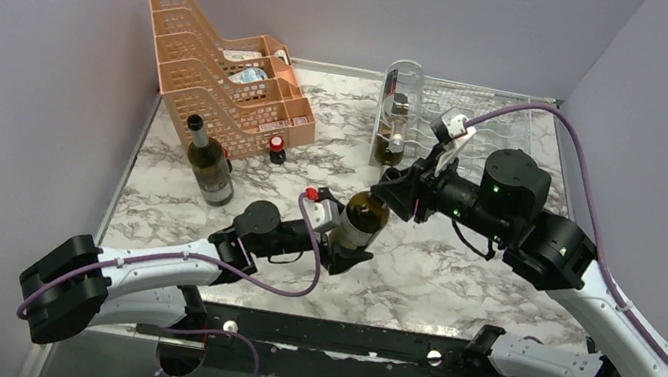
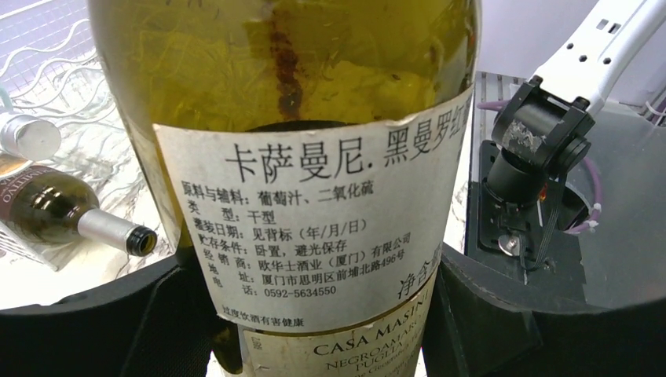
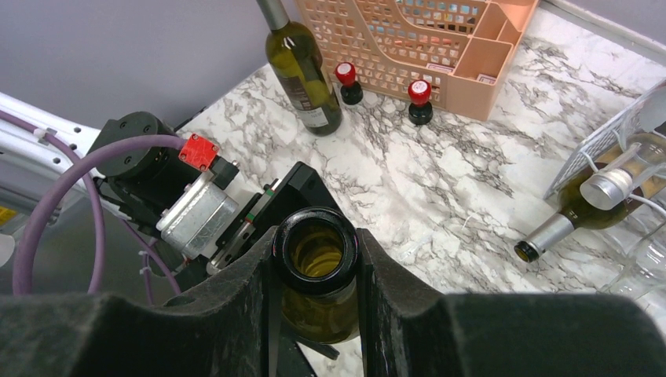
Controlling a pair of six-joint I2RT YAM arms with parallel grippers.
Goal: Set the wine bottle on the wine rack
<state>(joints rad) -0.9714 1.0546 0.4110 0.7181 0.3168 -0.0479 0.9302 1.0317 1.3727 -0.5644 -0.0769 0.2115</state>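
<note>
— Marble-patterned table (image 1: 459, 269), plain grey walls on three sides. Both arms reach in and meet near the middle.
— And the wine bottle (image 1: 363, 215)?
— It's between them, tilted, well short of the wine rack (image 1: 492, 123), which sits in the back right corner. Whether its base touches the marble I can't tell.
— Who has hold of it?
— Both do. The left gripper (image 2: 314, 322) is closed round the body at the white label. The right gripper (image 3: 316, 255) pinches the neck just under the open mouth, with a finger pressed to each side.
— Anything in the rack?
— At least two bottles, lying in the cradles at its left end. One dark bottle (image 3: 585, 210) pokes its neck out over the table.
— What else is about?
— At the back left there are orange perforated trays (image 1: 227, 70), stacked in steps. A second bottle (image 1: 209, 164) stands upright just in front of them, and two little red-capped bottles (image 3: 345, 82) stand beside the trays.
</note>
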